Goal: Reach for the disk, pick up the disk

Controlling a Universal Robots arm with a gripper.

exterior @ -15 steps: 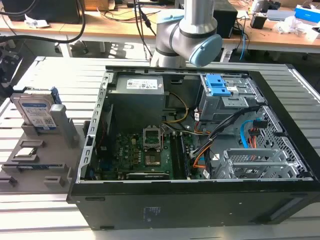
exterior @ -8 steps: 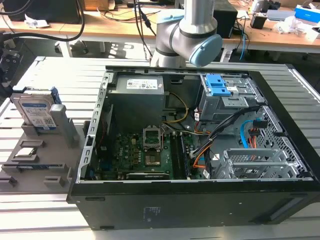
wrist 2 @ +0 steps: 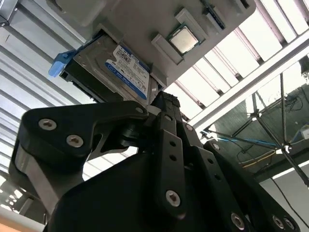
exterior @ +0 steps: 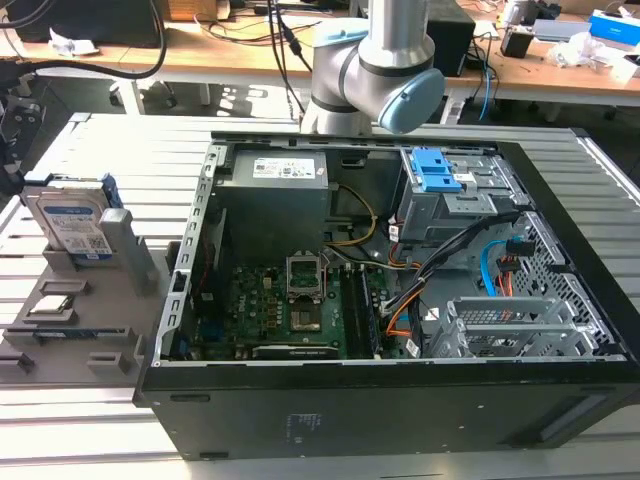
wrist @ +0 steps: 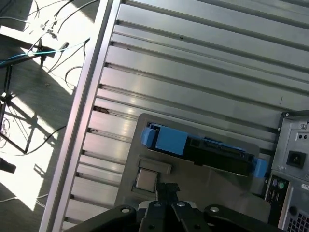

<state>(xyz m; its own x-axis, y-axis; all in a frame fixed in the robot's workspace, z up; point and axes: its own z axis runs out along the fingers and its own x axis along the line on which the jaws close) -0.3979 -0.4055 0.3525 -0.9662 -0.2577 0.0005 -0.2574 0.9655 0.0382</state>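
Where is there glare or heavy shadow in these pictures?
In the first wrist view, sunlight glares off the table slats and washes out the floor; in the second wrist view, the pincer is dark against bright slats; in the exterior view, the computer case is dim inside.

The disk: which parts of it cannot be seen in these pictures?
- Exterior view: the disk has its lower part hidden in the gray holder.
- Second wrist view: the holder and the gripper cover one end of the disk.
- First wrist view: the disk shows edge-on, so its label is hidden.
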